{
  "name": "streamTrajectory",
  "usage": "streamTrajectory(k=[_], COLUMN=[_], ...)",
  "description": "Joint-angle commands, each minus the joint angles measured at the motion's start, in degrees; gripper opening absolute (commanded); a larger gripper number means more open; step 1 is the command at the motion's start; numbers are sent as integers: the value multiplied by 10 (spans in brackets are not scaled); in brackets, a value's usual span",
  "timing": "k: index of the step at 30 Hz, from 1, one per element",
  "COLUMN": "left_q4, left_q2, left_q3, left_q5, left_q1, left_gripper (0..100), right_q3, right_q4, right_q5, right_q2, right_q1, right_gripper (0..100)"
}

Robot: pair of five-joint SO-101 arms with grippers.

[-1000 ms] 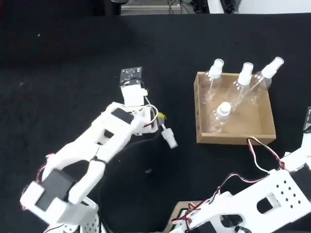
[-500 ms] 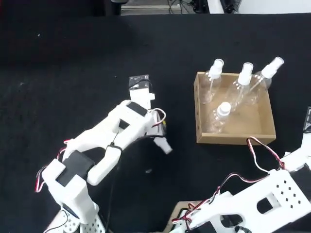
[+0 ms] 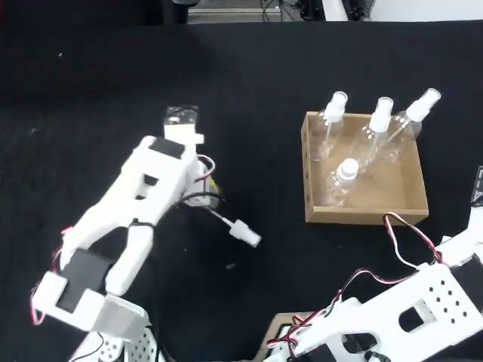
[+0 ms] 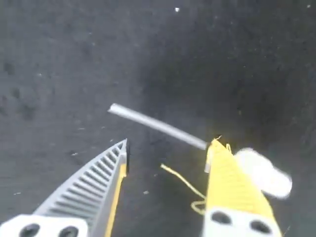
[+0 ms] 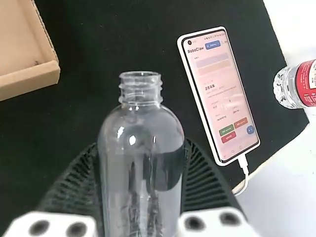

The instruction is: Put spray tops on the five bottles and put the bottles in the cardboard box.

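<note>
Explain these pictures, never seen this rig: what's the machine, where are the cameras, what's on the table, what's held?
Two small white robot arms sit side by side: the left arm and the right arm. The high view comes from a fixed camera looking down. The other two come from a camera on each wrist, looking along that arm's gripper. On the black mat is a cardboard box with four capped bottles in it. A loose spray top with its thin tube lies on the mat by the left gripper, which is open and holds nothing. The right gripper clamps a clear bottle with an open neck, no top on it. Beyond it lie a phone and a red-labelled bottle.
</note>
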Motion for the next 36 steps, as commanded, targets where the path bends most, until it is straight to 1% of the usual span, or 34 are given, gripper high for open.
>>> streamTrajectory(k=[1,5,7,9,11,13,19,21,27,29,31,36], left_q4=[46,64,65,61,55,30,-48,-65,-74,-76,-77,-76], left_q2=[-80,-91,-86,-77,-64,-53,-19,-7,17,29,49,105], left_q3=[-17,1,16,32,36,35,39,35,7,-3,-10,-36], left_q5=[-165,-400,-479,-518,-531,-531,-533,-532,-534,-546,-558,-557], left_q1=[13,84,121,154,181,193,201,200,201,201,201,196], left_gripper=[245,245,245,248,250,250,251,251,251,251,251,248], right_q3=[-2,-2,-2,-2,-2,-2,-2,-1,10,10,10,10], right_q4=[3,4,4,4,4,4,4,4,1,1,1,1], right_q5=[-1,-1,-1,-1,0,0,1,17,24,24,24,24], right_q2=[-23,-23,-23,-23,-23,-23,-23,-23,-23,-23,-23,-23], right_q1=[-7,-7,-6,-4,-4,-5,-6,-6,-6,-6,-6,-6], right_gripper=[11,11,11,11,11,11,11,11,11,11,11,11])
